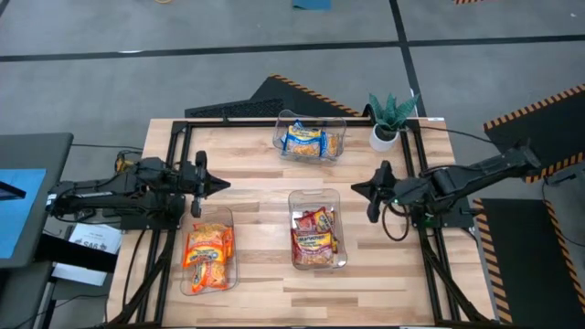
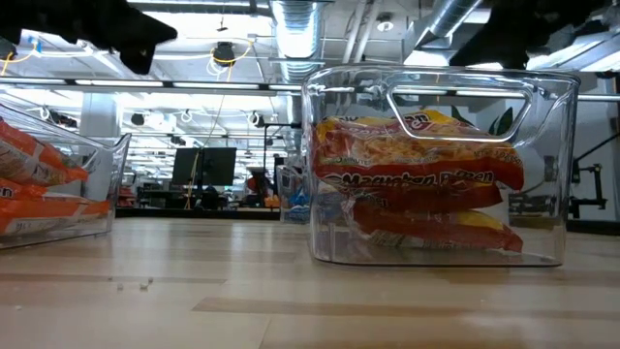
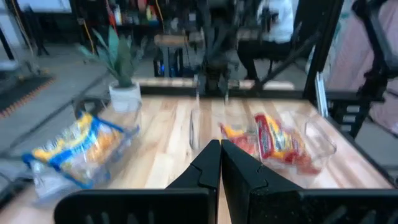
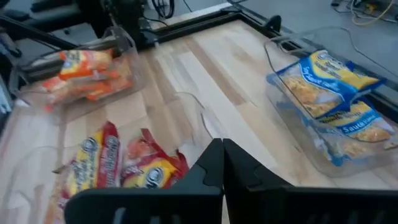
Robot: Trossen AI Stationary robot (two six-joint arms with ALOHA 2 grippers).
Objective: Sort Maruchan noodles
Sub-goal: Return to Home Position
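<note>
Neatly Binned: Maruchan Packets Grouped by Colour

Both claws are seen with their fingers pressed together and nothing held. The left claw (image 1: 222, 185) is held above the left side of the desk (image 1: 256, 196), pointed toward the middle. The right claw (image 1: 358, 190) is held above the right side, facing it and well apart from it. Just beside the left claw, bright orange packets (image 1: 208, 256) are stacked in a clear bin (image 1: 187, 279) at the lower left of the high view. Near the right claw, red-orange packets (image 1: 313, 239) are piled in a second clear bin (image 1: 294, 199) at the centre. On the top red-orange packet (image 2: 417, 179) the word "Maruchan" can be read in the low view, while the smaller print cannot be made out. Blue-and-yellow packets (image 1: 303, 140) are kept in a third clear bin (image 1: 340, 128) at the upper edge, beside a potted plant (image 1: 391, 114).
</note>
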